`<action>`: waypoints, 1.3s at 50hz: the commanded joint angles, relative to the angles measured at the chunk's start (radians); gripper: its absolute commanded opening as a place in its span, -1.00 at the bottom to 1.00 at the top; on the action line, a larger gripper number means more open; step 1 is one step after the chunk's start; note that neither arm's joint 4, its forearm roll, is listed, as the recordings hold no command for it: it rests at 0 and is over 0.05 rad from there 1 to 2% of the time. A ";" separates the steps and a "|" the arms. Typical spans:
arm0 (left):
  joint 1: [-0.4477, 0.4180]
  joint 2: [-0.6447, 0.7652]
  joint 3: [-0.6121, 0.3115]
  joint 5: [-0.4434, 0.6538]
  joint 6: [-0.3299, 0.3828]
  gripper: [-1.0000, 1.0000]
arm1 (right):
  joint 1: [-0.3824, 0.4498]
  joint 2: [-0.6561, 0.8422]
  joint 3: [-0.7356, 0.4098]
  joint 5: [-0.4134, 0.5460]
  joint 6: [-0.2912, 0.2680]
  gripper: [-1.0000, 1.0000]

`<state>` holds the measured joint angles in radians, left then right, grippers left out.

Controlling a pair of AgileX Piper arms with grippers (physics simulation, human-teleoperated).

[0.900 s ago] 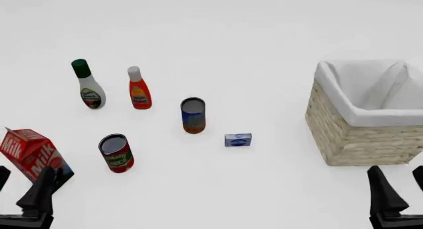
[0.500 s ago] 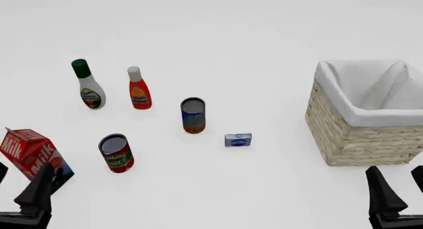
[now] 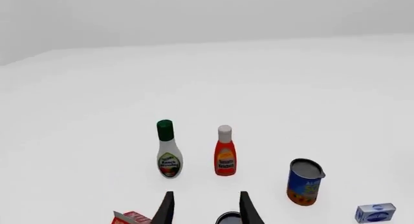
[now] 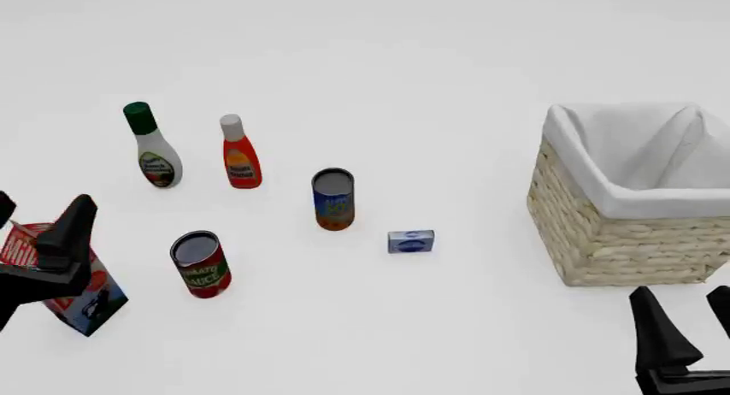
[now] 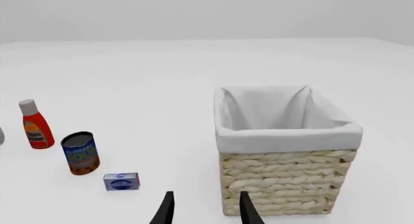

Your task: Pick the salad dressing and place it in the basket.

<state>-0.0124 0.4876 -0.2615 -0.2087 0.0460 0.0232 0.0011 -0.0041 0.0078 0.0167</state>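
The salad dressing (image 4: 154, 156) is a white curvy bottle with a dark green cap, standing upright at the far left of the table. It also shows in the left wrist view (image 3: 168, 151). The basket (image 4: 616, 241) stands at the right, its white lining open; it also shows in the right wrist view (image 5: 284, 180). My left gripper (image 4: 34, 224) is open and empty, above the milk carton, well short of the dressing; it also shows in the left wrist view (image 3: 205, 209). My right gripper (image 4: 690, 318) is open and empty, just before the basket's near side; it also shows in the right wrist view (image 5: 205, 207).
A red bottle with a white cap (image 4: 239, 156) stands just right of the dressing. A blue can (image 4: 333, 198), a red can (image 4: 201, 262) and a small blue box (image 4: 411, 240) stand mid-table. A milk carton (image 4: 85, 292) sits under my left gripper.
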 commanded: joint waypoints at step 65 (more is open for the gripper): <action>0.190 1.143 -1.207 0.263 0.005 1.00 | 0.021 -0.001 0.003 0.009 -0.004 1.00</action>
<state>0.1712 1.5378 -1.3626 0.0165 0.0375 0.0392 0.0008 -0.0015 0.0179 0.0178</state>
